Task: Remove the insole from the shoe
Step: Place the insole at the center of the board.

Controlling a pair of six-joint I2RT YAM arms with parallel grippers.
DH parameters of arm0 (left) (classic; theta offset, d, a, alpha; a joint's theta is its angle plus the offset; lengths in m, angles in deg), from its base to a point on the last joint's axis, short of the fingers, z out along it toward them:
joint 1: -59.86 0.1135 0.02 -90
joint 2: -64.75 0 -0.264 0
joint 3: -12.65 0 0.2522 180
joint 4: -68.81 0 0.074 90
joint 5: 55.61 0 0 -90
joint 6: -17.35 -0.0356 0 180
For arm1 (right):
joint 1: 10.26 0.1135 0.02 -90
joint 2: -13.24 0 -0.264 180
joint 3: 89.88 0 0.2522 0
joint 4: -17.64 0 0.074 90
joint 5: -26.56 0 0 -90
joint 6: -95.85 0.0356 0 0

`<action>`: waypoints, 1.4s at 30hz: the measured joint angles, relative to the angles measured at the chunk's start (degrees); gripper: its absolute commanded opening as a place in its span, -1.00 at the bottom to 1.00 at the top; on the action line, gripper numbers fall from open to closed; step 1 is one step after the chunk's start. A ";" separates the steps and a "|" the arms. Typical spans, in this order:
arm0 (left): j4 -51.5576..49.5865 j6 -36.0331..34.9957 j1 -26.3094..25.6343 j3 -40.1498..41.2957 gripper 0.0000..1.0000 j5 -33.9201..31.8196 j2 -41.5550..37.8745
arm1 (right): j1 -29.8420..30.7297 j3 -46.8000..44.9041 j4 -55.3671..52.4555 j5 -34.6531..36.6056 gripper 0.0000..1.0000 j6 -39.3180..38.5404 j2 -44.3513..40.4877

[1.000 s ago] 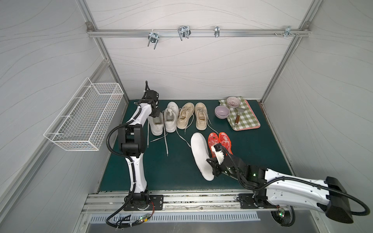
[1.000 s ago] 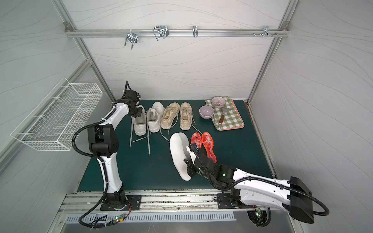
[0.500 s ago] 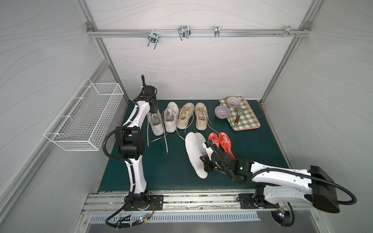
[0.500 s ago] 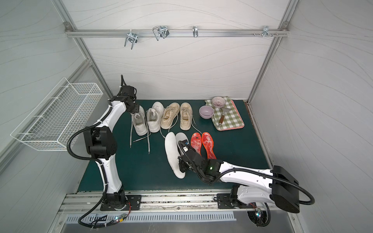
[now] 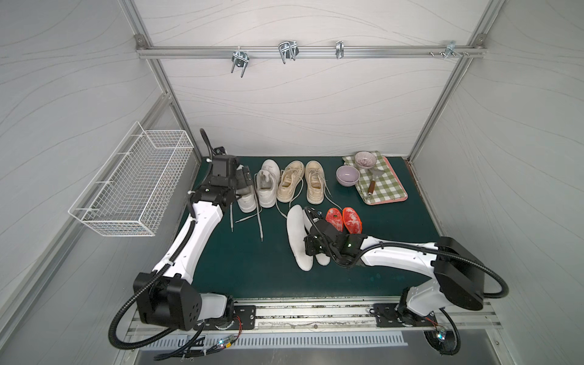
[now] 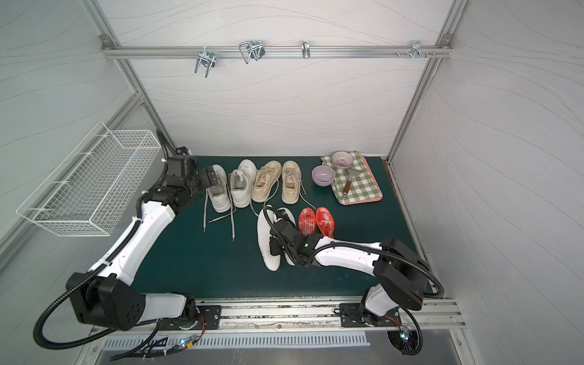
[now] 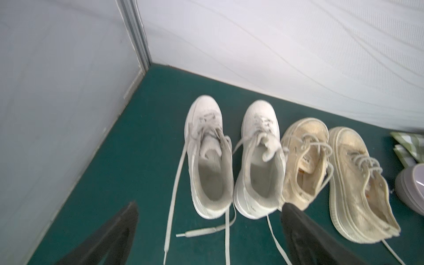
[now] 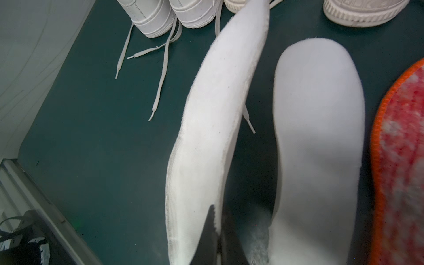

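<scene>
While the right gripper [image 8: 218,231] is clamped on the right edge of a white insole [image 8: 213,114], that insole stands tilted on its long edge over the green mat [image 5: 252,268]. It is out of any shoe, just left of a second white insole [image 8: 319,137] that lies flat. Right of these, two red insoles [image 5: 335,218] lie side by side.

Four shoes stand in a row along the far edge: a left white shoe [image 7: 208,165], a right white shoe [image 7: 259,165], then two beige shoes [image 7: 302,158]. The left gripper [image 7: 210,202] hovers spread wide, holding nothing, on the near side of the left white shoe's heel. Both white shoes show pale insides.

At far right a tray [image 5: 388,202] holds a checked cloth [image 5: 387,186], with a bowl [image 5: 365,159] and a spatula [image 5: 370,189] on it. A purple bowl [image 5: 347,175] sits on the mat just beside the tray. A wire basket [image 5: 136,186] hangs on the left wall.
</scene>
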 measured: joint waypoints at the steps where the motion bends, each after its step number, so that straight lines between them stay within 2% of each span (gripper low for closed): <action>1: 1.90 1.18 -1.14 3.72 0.99 -0.28 -1.51 | -0.11 0.72 0.02 -0.48 -1.00 0.31 1.16; 4: 8.26 4.57 -4.04 13.64 0.99 -0.74 -5.44 | -0.33 2.43 -0.07 -1.77 -0.97 1.18 3.93; 6: 11.13 6.10 -5.57 17.25 0.99 -0.85 -6.60 | -0.42 3.43 -0.17 -2.40 -0.96 1.57 5.53; 13: 19.26 8.15 -7.26 19.82 0.99 -1.03 -6.62 | -0.50 4.87 -0.72 -3.19 -0.86 2.71 8.94; 15: 20.57 8.55 -7.26 20.61 0.99 -1.14 -6.62 | -0.61 5.64 -1.40 -3.17 -0.72 2.89 9.75; 19: 21.79 8.79 -7.26 22.80 0.99 -1.70 -6.86 | -0.63 6.64 -2.71 -2.54 -0.25 2.73 9.99; 27: 23.89 8.37 -7.26 25.20 0.99 -4.42 -8.26 | -0.68 7.50 -7.43 1.03 0.19 2.16 9.44; 33: 25.68 7.30 -7.26 26.84 0.99 -8.59 -8.85 | -0.68 7.37 -10.82 4.28 0.42 0.66 4.90; 42: 26.12 7.06 -7.26 27.47 0.99 -16.59 -8.39 | -1.09 2.93 -11.30 11.78 0.57 -5.75 -9.29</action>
